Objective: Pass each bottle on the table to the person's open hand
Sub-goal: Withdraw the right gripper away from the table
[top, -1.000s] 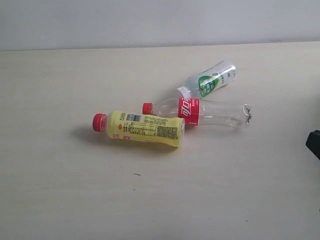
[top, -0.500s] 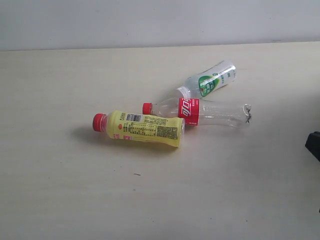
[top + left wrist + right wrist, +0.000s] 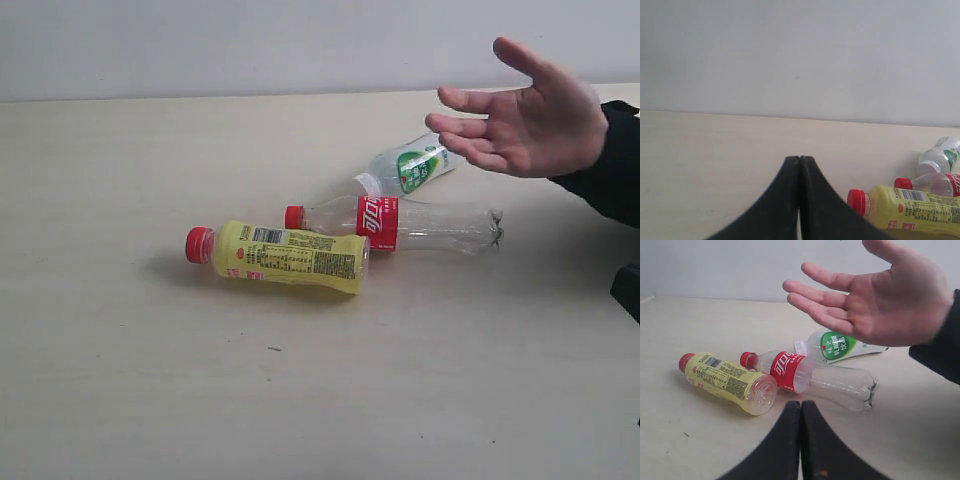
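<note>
Three bottles lie on their sides on the table [image 3: 120, 380]: a yellow bottle with a red cap [image 3: 285, 256] [image 3: 727, 382] [image 3: 910, 210], a clear bottle with a red label and cap [image 3: 395, 224] [image 3: 807, 377] [image 3: 935, 183], and a clear bottle with a green label [image 3: 408, 169] [image 3: 837, 346] [image 3: 940, 157]. The person's open hand [image 3: 525, 115] [image 3: 875, 297], in a black sleeve, hovers above the green-label bottle. My right gripper [image 3: 800, 404] is shut and empty, short of the red-label bottle; a black piece [image 3: 628, 288] of that arm shows at the exterior view's right edge. My left gripper [image 3: 799, 159] is shut and empty, well above the table.
A pale wall [image 3: 250, 45] runs behind the table's far edge. A small dark speck [image 3: 273, 349] lies on the tabletop in front of the yellow bottle.
The person's hand has come in from the right and now hangs open above the green-label bottle. The bottles have not moved.
</note>
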Robot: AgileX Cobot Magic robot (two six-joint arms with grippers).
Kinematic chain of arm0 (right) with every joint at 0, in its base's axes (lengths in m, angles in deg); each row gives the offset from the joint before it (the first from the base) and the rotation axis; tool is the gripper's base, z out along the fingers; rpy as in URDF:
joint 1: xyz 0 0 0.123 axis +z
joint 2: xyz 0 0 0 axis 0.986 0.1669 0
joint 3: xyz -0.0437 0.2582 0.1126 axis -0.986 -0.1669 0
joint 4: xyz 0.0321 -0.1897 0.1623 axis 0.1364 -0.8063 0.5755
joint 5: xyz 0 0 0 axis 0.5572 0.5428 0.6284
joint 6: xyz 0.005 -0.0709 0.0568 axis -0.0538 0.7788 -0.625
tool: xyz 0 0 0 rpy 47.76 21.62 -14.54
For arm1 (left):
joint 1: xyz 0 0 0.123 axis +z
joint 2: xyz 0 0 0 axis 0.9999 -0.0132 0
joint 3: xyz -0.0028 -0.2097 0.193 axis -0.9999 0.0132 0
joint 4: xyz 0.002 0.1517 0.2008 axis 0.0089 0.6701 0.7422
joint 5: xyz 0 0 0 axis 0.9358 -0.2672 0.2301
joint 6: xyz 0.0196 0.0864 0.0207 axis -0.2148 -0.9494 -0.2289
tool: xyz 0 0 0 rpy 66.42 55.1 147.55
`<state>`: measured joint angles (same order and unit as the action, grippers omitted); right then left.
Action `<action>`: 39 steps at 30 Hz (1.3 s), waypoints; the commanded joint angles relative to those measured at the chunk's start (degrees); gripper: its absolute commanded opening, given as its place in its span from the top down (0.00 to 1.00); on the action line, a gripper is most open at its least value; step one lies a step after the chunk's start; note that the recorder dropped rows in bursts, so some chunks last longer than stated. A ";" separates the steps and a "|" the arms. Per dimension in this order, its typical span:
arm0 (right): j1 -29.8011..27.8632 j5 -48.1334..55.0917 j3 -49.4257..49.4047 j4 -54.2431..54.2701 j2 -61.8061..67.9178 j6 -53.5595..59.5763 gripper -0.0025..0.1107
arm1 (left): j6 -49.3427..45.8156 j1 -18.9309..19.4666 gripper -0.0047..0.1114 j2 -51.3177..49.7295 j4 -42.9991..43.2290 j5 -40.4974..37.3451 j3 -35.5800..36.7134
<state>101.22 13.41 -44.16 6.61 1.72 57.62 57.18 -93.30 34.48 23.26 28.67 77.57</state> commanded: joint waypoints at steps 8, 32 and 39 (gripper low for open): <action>-0.15 -0.43 -0.02 0.15 -0.39 0.33 0.98 | -0.07 0.07 0.96 0.36 -0.45 0.05 0.20; -0.15 10.85 39.38 -8.32 23.77 1.76 0.98 | -0.07 0.07 0.96 0.36 -0.45 0.05 0.20; -0.15 12.73 46.33 -51.32 39.15 1.87 0.98 | -0.07 0.07 0.96 0.36 -0.45 0.05 0.20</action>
<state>101.22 25.33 1.52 -36.97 38.97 59.03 57.18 -93.30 34.48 23.26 28.67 77.57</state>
